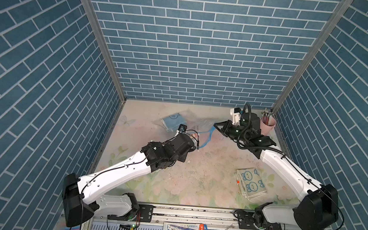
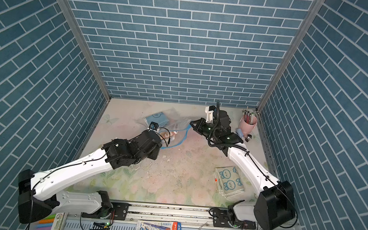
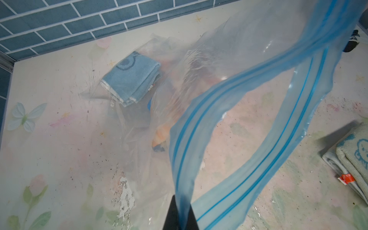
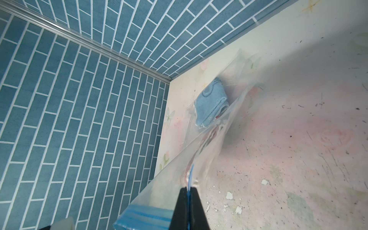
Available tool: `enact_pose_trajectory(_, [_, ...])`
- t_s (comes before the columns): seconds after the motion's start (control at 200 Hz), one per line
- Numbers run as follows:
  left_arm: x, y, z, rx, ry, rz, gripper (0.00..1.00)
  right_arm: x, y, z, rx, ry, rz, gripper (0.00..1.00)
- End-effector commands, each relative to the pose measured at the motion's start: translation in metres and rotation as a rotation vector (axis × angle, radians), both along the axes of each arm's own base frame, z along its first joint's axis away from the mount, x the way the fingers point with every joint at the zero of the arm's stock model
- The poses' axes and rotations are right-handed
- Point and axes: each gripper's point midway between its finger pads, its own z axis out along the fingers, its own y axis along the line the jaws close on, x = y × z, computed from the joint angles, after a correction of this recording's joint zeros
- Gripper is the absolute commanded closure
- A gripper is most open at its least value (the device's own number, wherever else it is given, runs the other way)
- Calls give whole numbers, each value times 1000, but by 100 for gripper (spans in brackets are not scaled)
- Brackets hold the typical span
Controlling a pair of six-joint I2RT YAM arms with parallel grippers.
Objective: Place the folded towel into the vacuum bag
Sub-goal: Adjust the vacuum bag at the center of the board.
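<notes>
Worktop (image 1: 195, 183): floral, scuffed. On it the vacuum bag (image 3: 229, 59) rests on its closed end, with the mouth lifted clear of the surface. We judge the blue towel (image 3: 131, 79) to be inside the bag, deep at the closed end and far from the mouth. Something orange shows through the film between towel and mouth. A second, printed towel (image 1: 251, 183) lies outside, well apart from the bag on its mouth side. The zip strip (image 3: 239, 83) loops open. The left pincer (image 3: 182, 216) pinches the vacuum bag by one lip of the strip. The right pincer (image 4: 188, 205) pinches it on the opposite side of the mouth, and the film runs taut from there. Step in hand, as we read it: holding the mouth open with the towel seated. To do it well, we would draw the two pinches apart only gently, since thin film slips or tears. We would also hold the mouth above the closed end so the towel cannot slide out.
</notes>
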Motion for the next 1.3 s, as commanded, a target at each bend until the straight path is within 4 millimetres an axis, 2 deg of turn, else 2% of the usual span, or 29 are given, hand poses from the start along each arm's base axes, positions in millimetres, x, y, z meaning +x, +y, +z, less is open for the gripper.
enact_pose_trajectory(0.0, [1,8,16,15,-43,7,100,2,0,14,-16,-55,8,100])
enact_pose_trajectory(0.15, [1,14,18,21,-62,17,100,4,0,18,-22,-64,7,100])
enact_pose_trajectory(0.355, [3,25,26,52,-116,38,100,0,7,40,2,-103,58,100])
enact_pose_trajectory(0.565, [9,34,55,61,-202,53,100,-4,12,63,13,-141,99,100])
enact_pose_trajectory(0.79, [15,42,87,65,-295,72,100,-1,17,71,11,-145,125,100])
enact_pose_trajectory(1.05, [17,55,92,86,-317,99,100,-2,17,61,-12,-127,134,100])
enact_pose_trajectory(1.225, [17,56,85,88,-304,97,100,-1,14,43,-56,-93,122,100])
enact_pose_trajectory(1.295, [15,51,75,88,-275,74,100,-2,12,36,-67,-79,120,100])
